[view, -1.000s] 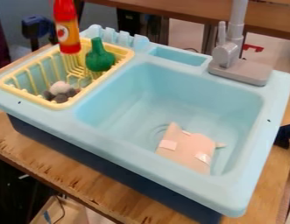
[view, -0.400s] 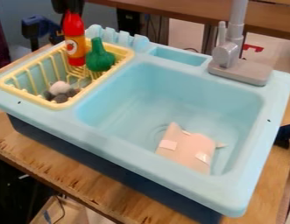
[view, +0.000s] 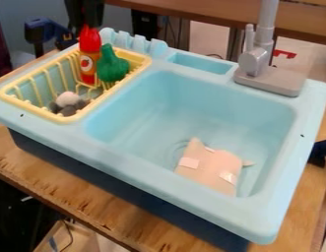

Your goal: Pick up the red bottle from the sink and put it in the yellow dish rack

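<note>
Hand (view: pixel 86 20) is hanging at the bottle (view: pixel 89 59) in the rack (view: pixel 33 111), can't tell if clamped; looking light, stiff, neck-grabbable tbh.

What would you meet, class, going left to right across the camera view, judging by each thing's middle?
Grey-and-white object → red-and-orange sauce bottle → green gourd-shaped toy → peach-coloured piece → grey toy faucet.
</note>
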